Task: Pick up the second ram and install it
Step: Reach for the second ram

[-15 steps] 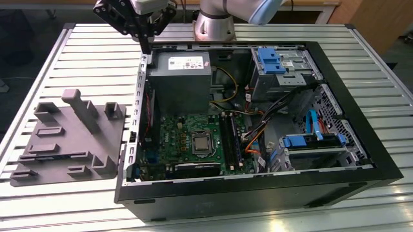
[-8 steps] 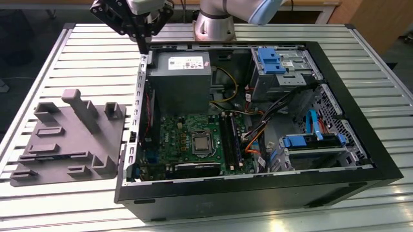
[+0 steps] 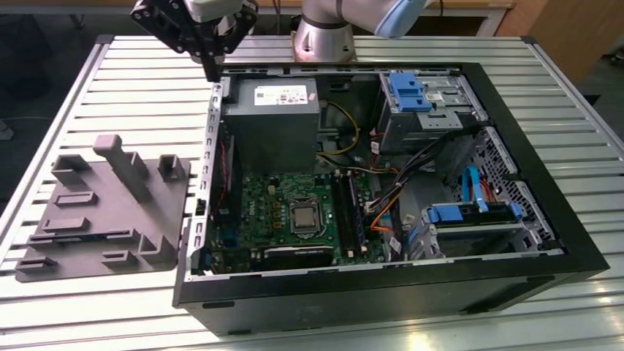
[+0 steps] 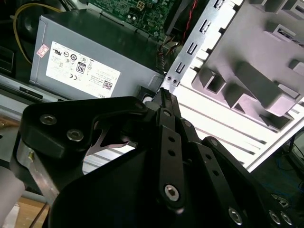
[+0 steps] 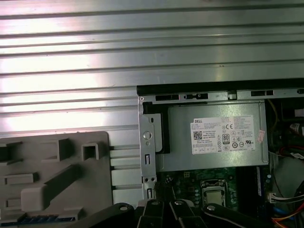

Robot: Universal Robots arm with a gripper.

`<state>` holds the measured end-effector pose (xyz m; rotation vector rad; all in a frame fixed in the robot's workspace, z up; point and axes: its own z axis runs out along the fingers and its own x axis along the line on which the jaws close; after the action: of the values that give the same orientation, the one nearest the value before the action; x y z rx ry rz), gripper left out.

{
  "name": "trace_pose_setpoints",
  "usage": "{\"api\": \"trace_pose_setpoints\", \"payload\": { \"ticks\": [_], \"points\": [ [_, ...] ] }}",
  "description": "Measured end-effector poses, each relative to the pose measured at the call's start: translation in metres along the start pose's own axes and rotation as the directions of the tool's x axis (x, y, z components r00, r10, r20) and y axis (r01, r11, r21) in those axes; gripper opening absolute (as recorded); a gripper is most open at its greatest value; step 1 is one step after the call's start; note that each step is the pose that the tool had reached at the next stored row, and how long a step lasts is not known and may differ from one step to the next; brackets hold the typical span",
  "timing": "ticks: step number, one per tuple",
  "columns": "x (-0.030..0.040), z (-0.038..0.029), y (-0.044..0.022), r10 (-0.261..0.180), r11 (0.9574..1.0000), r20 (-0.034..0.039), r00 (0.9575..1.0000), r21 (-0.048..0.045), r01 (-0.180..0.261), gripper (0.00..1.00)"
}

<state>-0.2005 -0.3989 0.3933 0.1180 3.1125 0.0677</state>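
Standing on its edge in a long groove of the grey tray [image 5: 97, 190], the second ram [image 5: 42, 219] shows as a thin dark strip with a bluish cast; its chips cannot be made out. It sits well apart from the fingers [image 4: 167, 121], untouched. The gripper [image 3: 212, 72] has them drawn together, with no gap to see and nothing between them. Their tips hang just above the computer case [image 3: 341, 300] wall, near the grey power supply [image 3: 268, 117]
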Motion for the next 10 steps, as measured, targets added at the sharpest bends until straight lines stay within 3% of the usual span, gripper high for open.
{"api": "trace_pose_setpoints", "payload": {
  "ticks": [10],
  "points": [
    [0.0065,-0.0002,-0.0005,0.0,1.0,0.0,1.0,0.0,0.0,0.11]
  ]
}}
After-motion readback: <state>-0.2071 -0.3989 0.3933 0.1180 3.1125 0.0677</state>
